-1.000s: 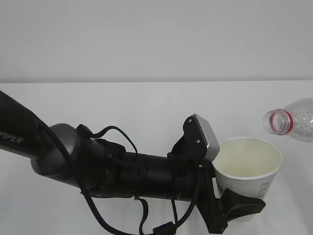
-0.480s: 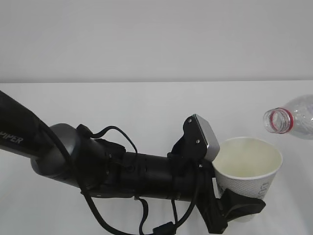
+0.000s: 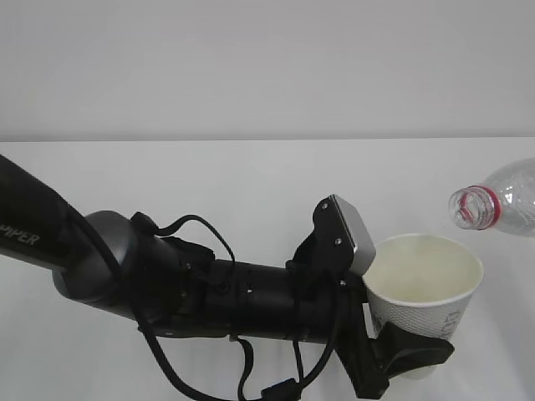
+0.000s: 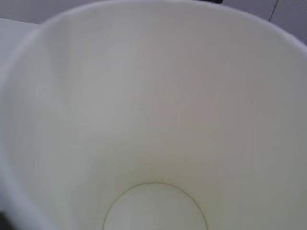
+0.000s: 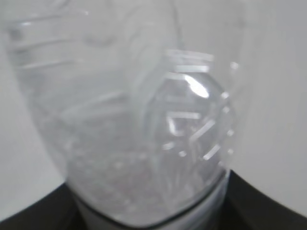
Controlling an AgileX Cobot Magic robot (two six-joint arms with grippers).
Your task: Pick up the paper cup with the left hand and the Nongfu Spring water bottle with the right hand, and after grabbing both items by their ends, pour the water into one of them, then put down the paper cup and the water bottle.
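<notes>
White counter (image 3: 251,180) and a pale grey wall fill the exterior view. From the lower left comes the left hand (image 3: 405,355), a thick black arm marked "PIPER"; its gripper is closed on the lower part of the paper cup (image 3: 425,288), one black finger (image 3: 418,352) lying across the front of the cup wall. The cup is upright, with its mouth open upward. In the left wrist view the cream inside of the cup looks dry, and I see no water on its round bottom.

Above and to the right of the cup rim, apart from it, is the Nongfu Spring water bottle (image 3: 500,205), lying nearly level with its open mouth and red neck ring turned toward the cup. The right hand itself is outside the exterior view. In the right wrist view its dark gripper (image 5: 153,211) shows only at the lower edge, close under the clear ribbed bottle; I cannot tell there how the jaws stand.

Compared with one second ago, the bottle mouth stands at about the same height, and the cup and the left arm have not moved.
</notes>
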